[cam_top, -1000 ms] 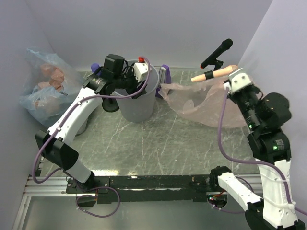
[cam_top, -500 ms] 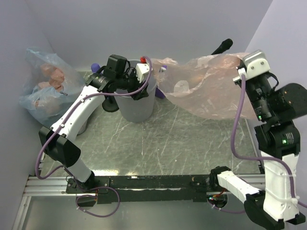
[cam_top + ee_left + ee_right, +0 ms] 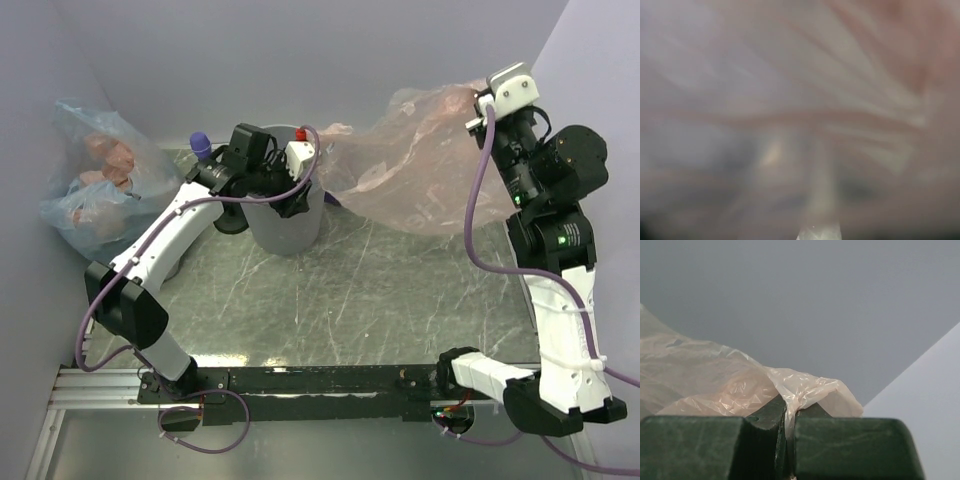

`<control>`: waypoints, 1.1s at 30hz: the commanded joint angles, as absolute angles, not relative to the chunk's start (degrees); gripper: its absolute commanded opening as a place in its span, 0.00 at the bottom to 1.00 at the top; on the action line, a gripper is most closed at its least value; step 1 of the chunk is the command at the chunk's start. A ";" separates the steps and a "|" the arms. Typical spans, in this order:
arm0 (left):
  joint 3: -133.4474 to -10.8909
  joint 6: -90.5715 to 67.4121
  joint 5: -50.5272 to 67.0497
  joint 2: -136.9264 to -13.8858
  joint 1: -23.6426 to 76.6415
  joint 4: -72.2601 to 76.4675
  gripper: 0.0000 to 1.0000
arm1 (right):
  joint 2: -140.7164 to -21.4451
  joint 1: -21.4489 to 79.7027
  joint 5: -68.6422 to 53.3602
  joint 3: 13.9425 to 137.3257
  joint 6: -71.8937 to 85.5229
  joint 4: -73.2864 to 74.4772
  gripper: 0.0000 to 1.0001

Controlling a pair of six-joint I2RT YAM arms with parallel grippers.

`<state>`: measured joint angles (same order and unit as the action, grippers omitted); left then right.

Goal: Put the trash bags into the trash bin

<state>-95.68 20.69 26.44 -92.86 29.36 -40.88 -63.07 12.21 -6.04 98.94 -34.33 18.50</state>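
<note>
**A:** Top external view, findings?
**B:** The pink bag (image 3: 420,165) hangs from the right gripper (image 3: 480,102), and its far end reaches the bin (image 3: 285,225), where the left gripper (image 3: 288,195) sits. The blue bag (image 3: 90,190) lies far left.
**A:** Left wrist?
**B:** Blurred film only; I cannot tell its grip.
**A:** Right wrist?
**B:** Pressed together on pink film. In my judgement neither bag is binned yet.

The left arm (image 3: 165,225) and the right arm (image 3: 565,320) have white shells with black joint housings, and a purple cable (image 3: 469,250) trails each. At 3 o'clock, a green light glows on the right arm. The right gripper (image 3: 789,412) has dark green, marbled fingers (image 3: 715,447).
</note>
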 commanded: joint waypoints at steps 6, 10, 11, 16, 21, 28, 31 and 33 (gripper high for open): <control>-94.92 19.51 29.09 -93.08 30.58 -41.21 0.28 | -71.10 11.87 -9.23 113.11 -32.44 6.34 0.00; -95.54 24.25 31.54 -91.59 31.90 -47.01 0.07 | -73.38 11.87 -8.96 114.60 -32.69 2.38 0.00; -95.02 26.08 32.60 -90.62 32.25 -47.63 0.04 | -74.26 11.87 -9.14 115.65 -33.13 1.85 0.00; -87.47 30.05 34.89 -83.68 32.78 -42.99 0.01 | -81.45 11.87 -8.79 126.44 -30.25 0.35 0.00; -86.40 36.72 39.45 -82.00 33.05 -43.76 0.01 | -87.54 14.14 -9.84 135.01 -24.26 0.35 0.00; -82.53 47.89 40.60 -78.75 34.89 -42.54 0.01 | -88.95 21.26 -10.55 133.77 -25.13 -2.90 0.00; -83.41 50.70 41.13 -78.66 36.65 -44.38 0.01 | -89.47 23.02 -10.37 133.68 -25.31 -2.90 0.00; -83.67 51.41 41.48 -78.75 37.44 -44.82 0.01 | -89.56 23.55 -10.55 133.59 -25.31 -2.90 0.00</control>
